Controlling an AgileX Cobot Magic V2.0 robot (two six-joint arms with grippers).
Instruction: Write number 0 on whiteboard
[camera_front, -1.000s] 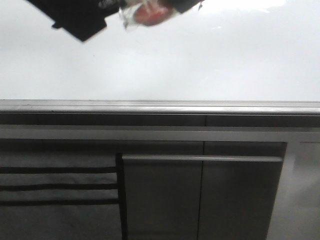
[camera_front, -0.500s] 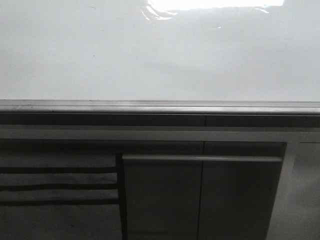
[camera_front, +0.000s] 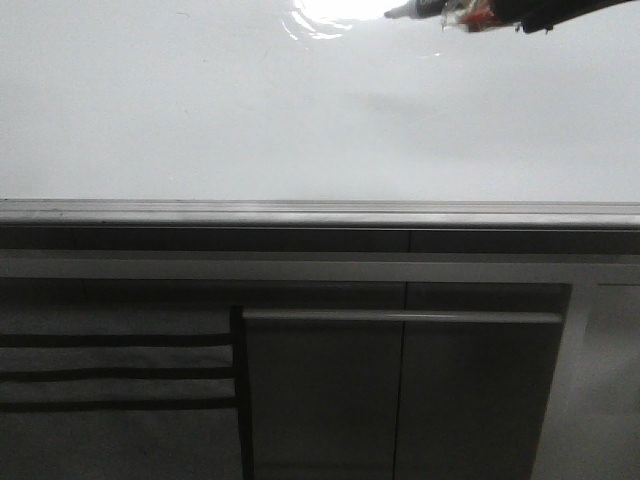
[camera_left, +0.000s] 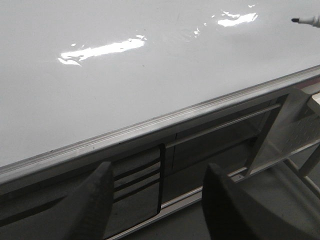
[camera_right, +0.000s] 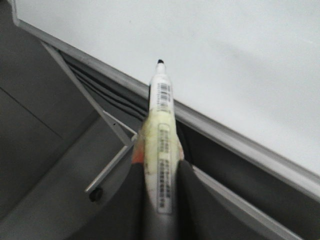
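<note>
The whiteboard (camera_front: 200, 110) is glossy, white and blank; no number 0 shows on it in any view. My right gripper (camera_right: 161, 175) is shut on a white marker pen (camera_right: 161, 125) with its black tip uncapped and pointing forward. In the front view the marker (camera_front: 430, 9) reaches in from the top right edge over the board, with the dark gripper body behind it. I cannot tell whether the tip touches the board. In the left wrist view the marker tip (camera_left: 304, 20) shows at the far right. My left gripper (camera_left: 157, 200) is open and empty, in front of the board's edge.
A grey metal edge strip (camera_front: 320, 213) runs along the board's near side. Below it are grey cabinet panels (camera_front: 400, 390) and a panel with dark slots (camera_front: 120, 370). A metal frame leg (camera_left: 280, 135) stands beside the cabinet.
Two seconds ago the gripper with the marker was at the top left of the front view. It then left the view. Now the marker comes in from the top right.
</note>
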